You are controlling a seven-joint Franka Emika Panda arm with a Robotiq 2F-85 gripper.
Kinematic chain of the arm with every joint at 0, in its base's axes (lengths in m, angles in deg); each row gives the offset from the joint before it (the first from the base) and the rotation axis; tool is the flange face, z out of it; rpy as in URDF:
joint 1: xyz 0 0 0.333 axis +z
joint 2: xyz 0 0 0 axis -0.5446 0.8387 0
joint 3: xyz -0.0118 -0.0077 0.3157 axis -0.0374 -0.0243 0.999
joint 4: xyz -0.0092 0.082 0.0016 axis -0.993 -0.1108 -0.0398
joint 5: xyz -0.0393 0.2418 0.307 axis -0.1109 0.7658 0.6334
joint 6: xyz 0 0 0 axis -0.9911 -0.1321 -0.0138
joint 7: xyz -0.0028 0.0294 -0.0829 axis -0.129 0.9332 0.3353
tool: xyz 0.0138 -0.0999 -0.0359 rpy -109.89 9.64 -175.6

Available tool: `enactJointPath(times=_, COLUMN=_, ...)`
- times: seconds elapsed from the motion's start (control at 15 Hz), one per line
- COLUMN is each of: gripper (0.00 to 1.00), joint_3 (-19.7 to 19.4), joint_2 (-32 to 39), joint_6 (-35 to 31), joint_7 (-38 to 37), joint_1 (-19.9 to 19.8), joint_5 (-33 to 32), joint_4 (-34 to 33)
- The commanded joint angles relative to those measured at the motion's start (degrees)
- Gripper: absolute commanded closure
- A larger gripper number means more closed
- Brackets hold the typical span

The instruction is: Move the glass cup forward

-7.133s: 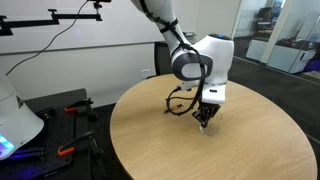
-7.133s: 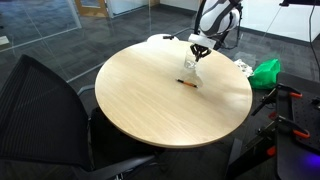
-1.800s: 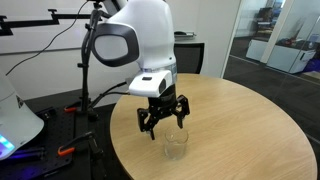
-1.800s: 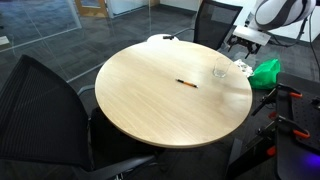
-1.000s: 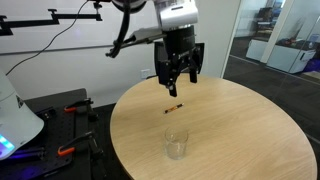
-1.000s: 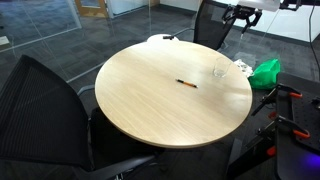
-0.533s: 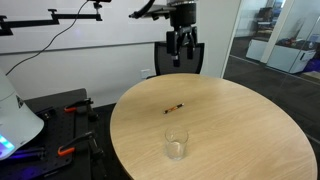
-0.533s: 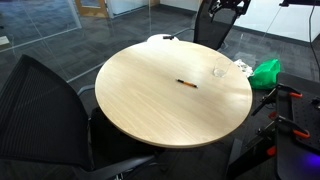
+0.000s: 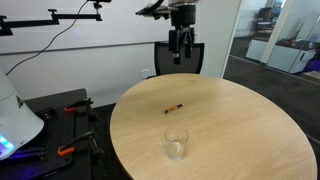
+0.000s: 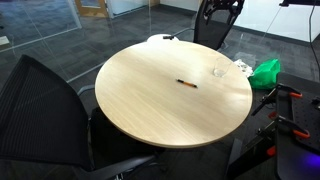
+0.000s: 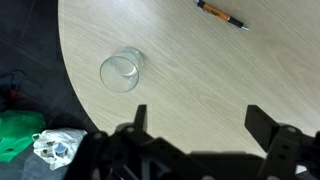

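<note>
The glass cup (image 9: 176, 144) stands upright and alone near the edge of the round wooden table (image 9: 250, 130); it also shows as a clear tumbler (image 10: 218, 72) and from above (image 11: 121, 70). My gripper (image 9: 181, 55) hangs high above the table's far side, open and empty, well away from the cup. In the wrist view its dark fingertips (image 11: 270, 125) frame bare wood, with the gripper (image 11: 200, 120) far above the tabletop. The gripper (image 10: 222, 6) is partly cut off at the top edge.
A thin orange and black stick (image 9: 175, 107) (image 10: 186, 84) (image 11: 222, 15) lies near the table's middle. A black chair (image 10: 45, 105) stands by the table, another (image 9: 178, 58) behind it. A green bag (image 10: 266, 72) and white crumpled item (image 11: 55, 147) lie off the table's edge.
Over the last few seconds my arm rose and swung back away from the cup to a high spot at the table's far side. The cup moved nearer the table's edge, and the stick stayed still.
</note>
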Motion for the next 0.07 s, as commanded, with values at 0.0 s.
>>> enactJointPath(times=0.0, gripper=0.00, joint_3=1.8, joint_2=0.0, joint_6=0.2, joint_7=0.2, joint_1=-1.9, joint_5=-0.2, joint_4=-0.1)
